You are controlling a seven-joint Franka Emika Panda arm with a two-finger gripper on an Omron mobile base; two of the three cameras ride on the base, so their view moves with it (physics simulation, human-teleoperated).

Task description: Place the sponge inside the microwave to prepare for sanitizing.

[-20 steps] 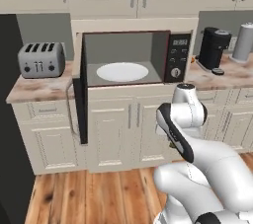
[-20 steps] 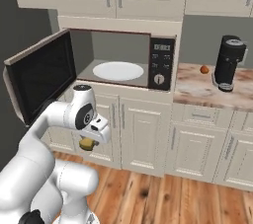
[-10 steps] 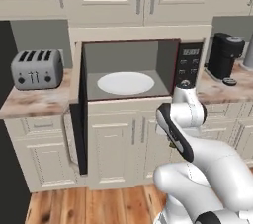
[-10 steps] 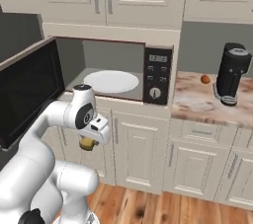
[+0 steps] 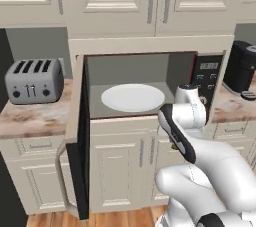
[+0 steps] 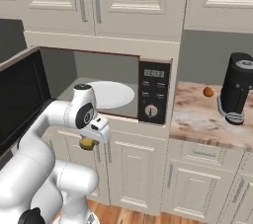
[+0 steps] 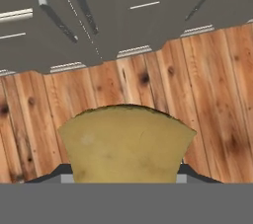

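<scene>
Sponge held low in front of the open microwave

The gripper point(image 6: 88, 141) points down at the wooden floor point(image 7: 207, 94), clamped on the yellow sponge point(image 6: 87, 143), which sits between its fingertips in the hand view. It hangs in front of the cabinet doors point(image 6: 133, 173) below the bench point(image 6: 207, 119) edge, lower than the microwave point(image 5: 145, 86) cavity. The black glass door point(image 6: 20, 99) stands swung wide to the left; the white round plate point(image 5: 132, 97) lies on the cavity floor.

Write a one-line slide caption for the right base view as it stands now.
Gripper holds the sponge low before the open microwave, whose white plate is bare.
</scene>
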